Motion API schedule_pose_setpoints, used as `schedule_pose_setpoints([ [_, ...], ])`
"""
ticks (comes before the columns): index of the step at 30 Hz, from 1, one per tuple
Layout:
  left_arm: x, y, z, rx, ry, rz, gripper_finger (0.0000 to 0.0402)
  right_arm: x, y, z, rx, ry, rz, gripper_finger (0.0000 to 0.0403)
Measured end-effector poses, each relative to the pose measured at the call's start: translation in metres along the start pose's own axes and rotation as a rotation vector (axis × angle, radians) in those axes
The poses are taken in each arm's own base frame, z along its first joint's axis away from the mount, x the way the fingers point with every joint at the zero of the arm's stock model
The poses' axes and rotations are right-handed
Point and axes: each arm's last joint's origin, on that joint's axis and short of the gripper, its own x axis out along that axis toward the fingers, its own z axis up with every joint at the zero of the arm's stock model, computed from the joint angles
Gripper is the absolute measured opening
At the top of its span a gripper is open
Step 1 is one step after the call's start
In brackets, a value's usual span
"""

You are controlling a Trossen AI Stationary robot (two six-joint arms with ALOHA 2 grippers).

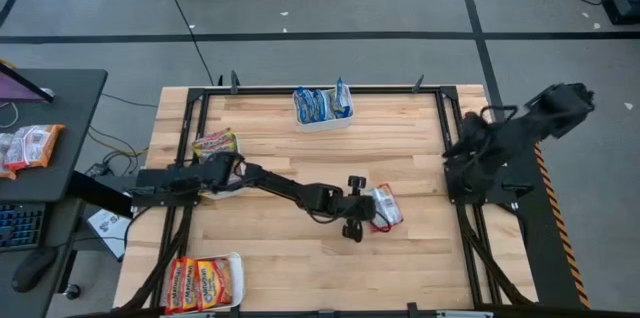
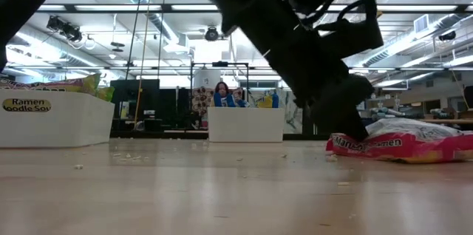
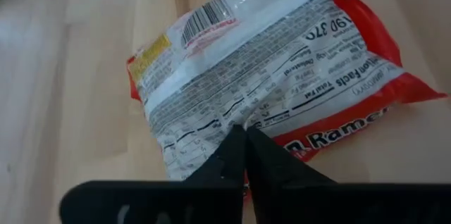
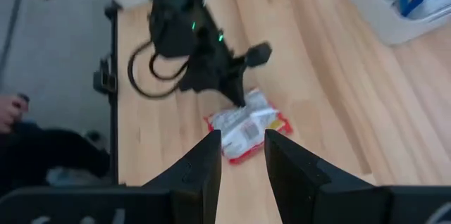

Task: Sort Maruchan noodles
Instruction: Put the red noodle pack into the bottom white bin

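the red-white noodle packet lies back-side up on the table, well short of the blue-packet tray at the far edge, with the left gripper pressed together, its fingers pinching a fold of the wrapper. to do this well, i would judge the pinch needs enough film to hold before lifting straight up. the right gripper hangs parted off to the side, and bare wood surrounds the packet.
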Motion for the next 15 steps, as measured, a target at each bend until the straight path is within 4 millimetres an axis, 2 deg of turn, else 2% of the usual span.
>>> schedule_pose_setpoints([
  [7, -0.023, 0.026, 0.035, -0.010, 0.141, -0.026, 0.0004, -0.024, -0.021, -0.010, 0.020, -0.102, 0.031, 0.0115],
  [11, -0.051, 0.051, 0.062, -0.110, 0.184, -0.001, 0.0003, -0.025, -0.023, -0.012, -0.026, -0.105, 0.034, 0.0115],
  [15, -0.082, 0.071, 0.076, -0.252, 0.264, -0.018, 0.0002, -0.018, -0.021, -0.015, -0.078, -0.069, 0.044, 0.0115],
])
